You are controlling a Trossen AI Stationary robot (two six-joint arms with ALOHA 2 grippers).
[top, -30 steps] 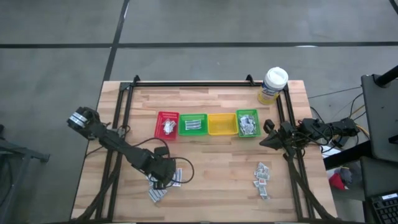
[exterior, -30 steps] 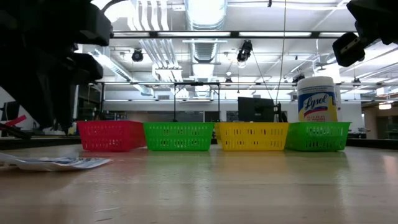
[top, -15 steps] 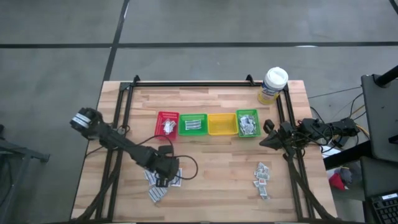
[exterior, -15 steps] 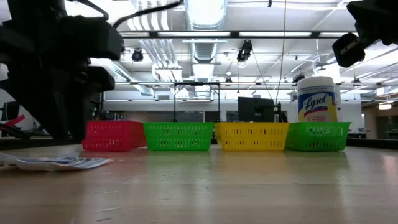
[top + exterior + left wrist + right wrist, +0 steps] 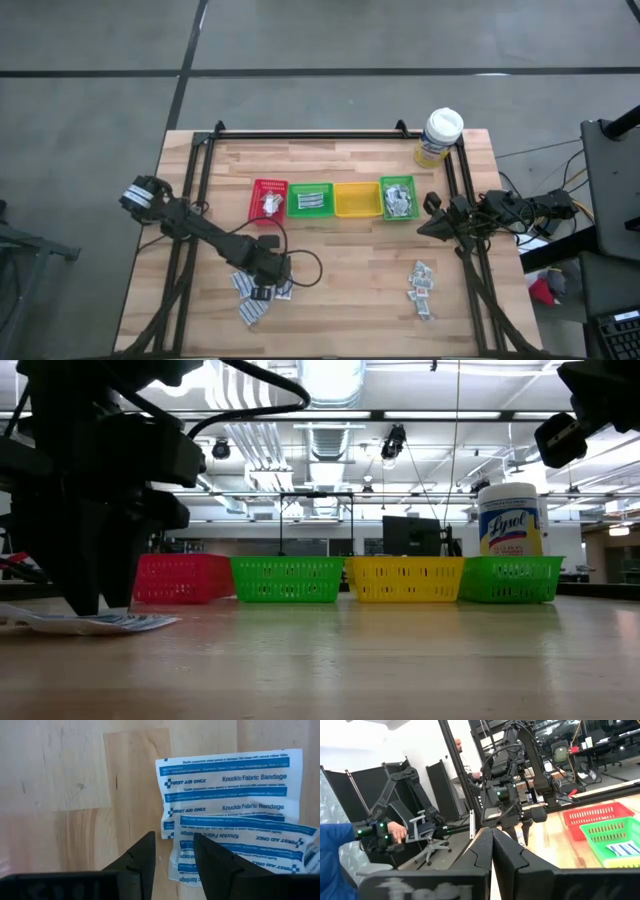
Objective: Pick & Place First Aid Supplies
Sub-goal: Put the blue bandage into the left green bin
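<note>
Evidently the left claw has barely moved sideways over the last second, staying above the loose pile, and in the low view it has come down until its tips nearly meet the wood. Its fingers stand apart and hold nothing. Just ahead of them lie two white-and-blue bandage packets, overlapping, the nearer one's corner lying between the finger tips. Other packets of the same pile lie close around the claw.

Judgement: the descent marks the start of a pick; closing on the nearer packet appears to be the step in hand, with a risk that both overlapping packets lift together.

Well beyond the claw stand the red bin, two green bins and a yellow bin, three already holding packets.

The right claw waits at the table's right edge, closed and empty, a second pile near it.
</note>
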